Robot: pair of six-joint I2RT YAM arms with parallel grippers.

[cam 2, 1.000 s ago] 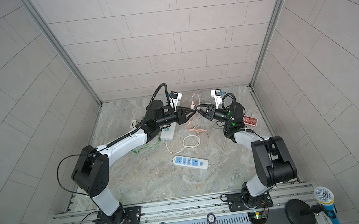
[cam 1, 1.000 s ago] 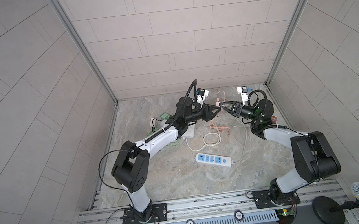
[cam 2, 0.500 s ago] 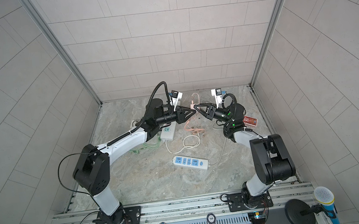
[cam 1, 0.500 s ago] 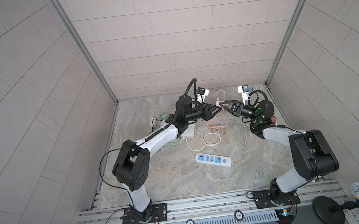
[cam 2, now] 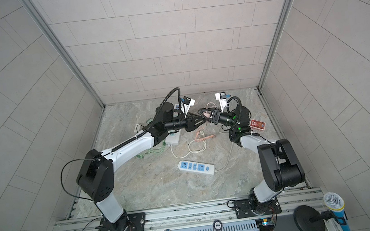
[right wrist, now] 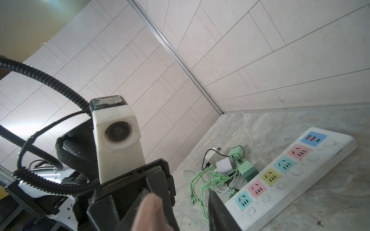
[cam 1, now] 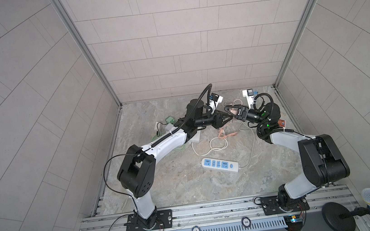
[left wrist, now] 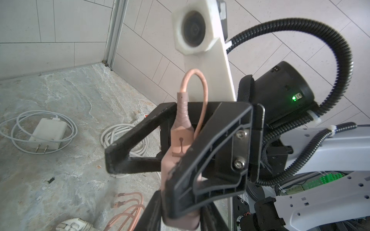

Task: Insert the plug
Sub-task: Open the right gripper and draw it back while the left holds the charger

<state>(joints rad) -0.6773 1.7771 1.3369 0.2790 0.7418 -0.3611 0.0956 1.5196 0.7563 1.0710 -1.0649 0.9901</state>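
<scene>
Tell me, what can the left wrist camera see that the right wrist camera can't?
Only the left wrist view shows the two-pronged white charger lying inside its looped cable. Only the right wrist view shows the colourful power strip. Both show the pink plug, though it is blurry in the right wrist view, and the marble tabletop.

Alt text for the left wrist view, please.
A pink plug with a looped cable stands between the right gripper's parted black jaws; its lower end sits in the left gripper. A white charger lies on the table behind.
</scene>
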